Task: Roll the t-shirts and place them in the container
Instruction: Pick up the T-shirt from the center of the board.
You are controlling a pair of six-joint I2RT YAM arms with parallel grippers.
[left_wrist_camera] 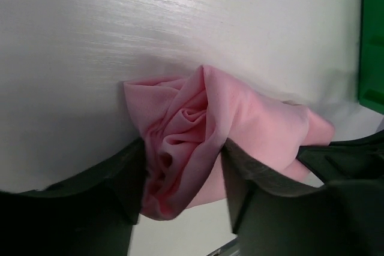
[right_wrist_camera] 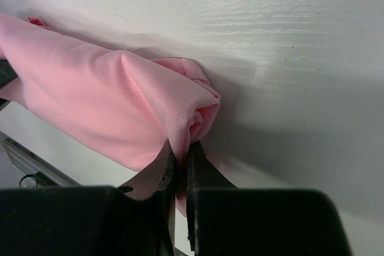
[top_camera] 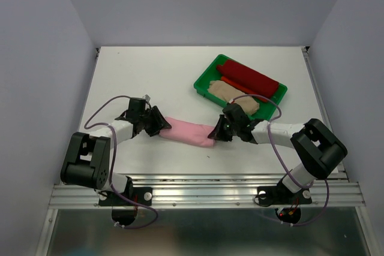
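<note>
Left wrist cam showed the left claw [left_wrist_camera: 183, 151] spread wide around one end of the rolled pink shirt [left_wrist_camera: 198, 124], with cloth touching both fingers. Whether it actually squeezed couldn't be told. Right wrist cam had the right claw [right_wrist_camera: 180, 154] clenched on a fold at the other end. Only the top cam caught the whole roll on the table [top_camera: 150, 76], plus the dark red shirt [top_camera: 252, 79] and beige shirt [top_camera: 231, 93] in the green tray [top_camera: 205, 73].

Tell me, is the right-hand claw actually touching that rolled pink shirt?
Touching. The right wrist view shows the right gripper with its tips pinched shut on a fold at the end of the rolled pink shirt.
</note>
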